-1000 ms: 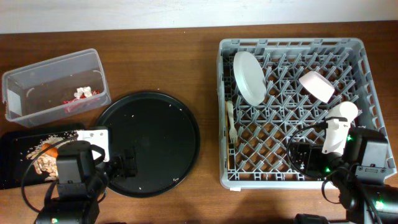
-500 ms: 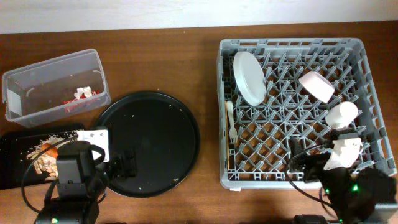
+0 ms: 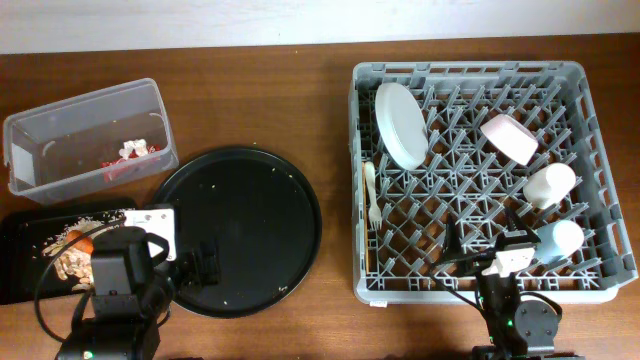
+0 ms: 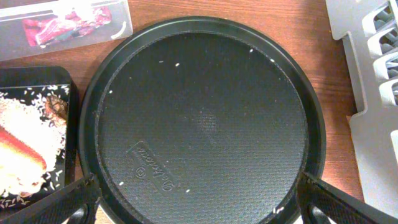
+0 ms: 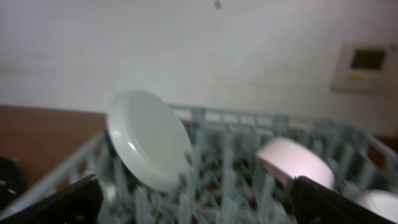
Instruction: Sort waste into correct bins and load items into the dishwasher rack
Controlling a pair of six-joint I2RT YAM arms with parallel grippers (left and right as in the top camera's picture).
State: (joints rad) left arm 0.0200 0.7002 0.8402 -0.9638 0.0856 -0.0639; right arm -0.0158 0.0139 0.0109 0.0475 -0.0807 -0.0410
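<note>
The grey dishwasher rack (image 3: 595, 130) holds the white plate (image 3: 402, 125), white bowl (image 3: 510, 138), white cup (image 3: 550, 184), light blue cup (image 3: 558, 240) and white fork (image 3: 370, 192). My right gripper (image 3: 482, 250) is open and empty at the rack's front edge; its blurred wrist view shows the plate (image 5: 149, 140) and bowl (image 5: 295, 162). The clear tub (image 3: 60, 130) holds a red-and-white wrapper (image 3: 122, 168) and white paper (image 3: 140, 149). The flat black tray (image 3: 25, 275) holds beige scraps (image 3: 72, 262) and the carrot (image 3: 82, 243). My left gripper (image 3: 203, 264) is open and empty.
The large round black tray (image 3: 240, 230) lies between the bins and the rack, with a few white crumbs on it. My left gripper (image 4: 199, 208) hangs over its near rim (image 4: 87, 124). The rack's corner (image 4: 373, 62) shows at the right of that view.
My right arm has drawn back from the rack's right side to its front edge, leaving the light blue cup standing in the rack. The left arm has not moved.
</note>
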